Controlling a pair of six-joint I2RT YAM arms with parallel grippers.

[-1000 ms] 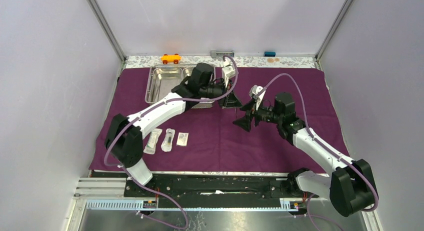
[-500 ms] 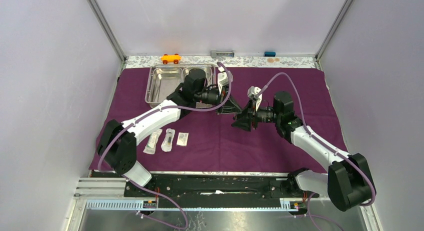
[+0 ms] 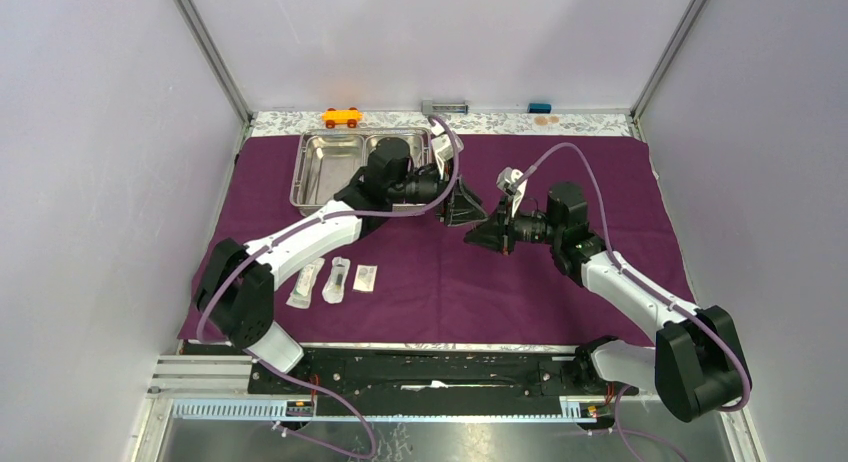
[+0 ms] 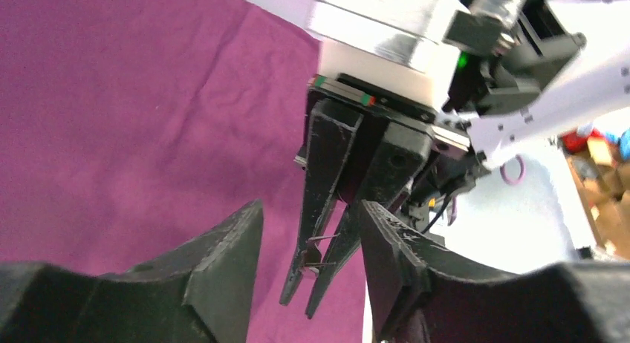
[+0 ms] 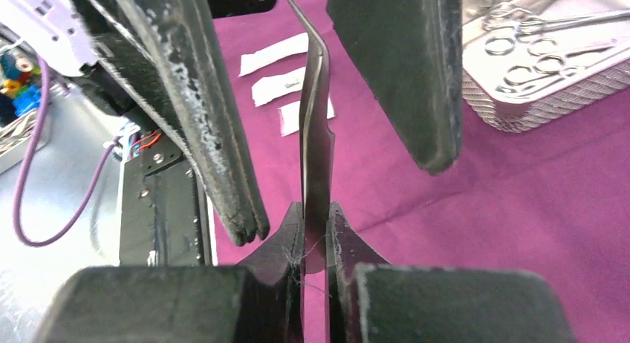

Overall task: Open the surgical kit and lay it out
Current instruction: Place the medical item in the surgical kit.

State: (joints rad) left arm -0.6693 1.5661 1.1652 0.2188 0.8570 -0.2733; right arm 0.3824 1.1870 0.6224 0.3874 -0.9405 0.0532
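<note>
Three flat sealed packets, one shiny two-compartment steel tray, one thin steel tweezers pinched in right gripper, left gripper parted.

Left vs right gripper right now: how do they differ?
Fingers: left gripper apart around the tweezers, right gripper shut on them. Approach: left gripper from the tray side, right gripper from the opposite side. Shared: both black, tip to tip above the purple cloth.

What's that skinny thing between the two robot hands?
Thin steel tweezers, pinched by the right gripper, poking between the left gripper's open fingers. The right wrist view shows it.
</note>
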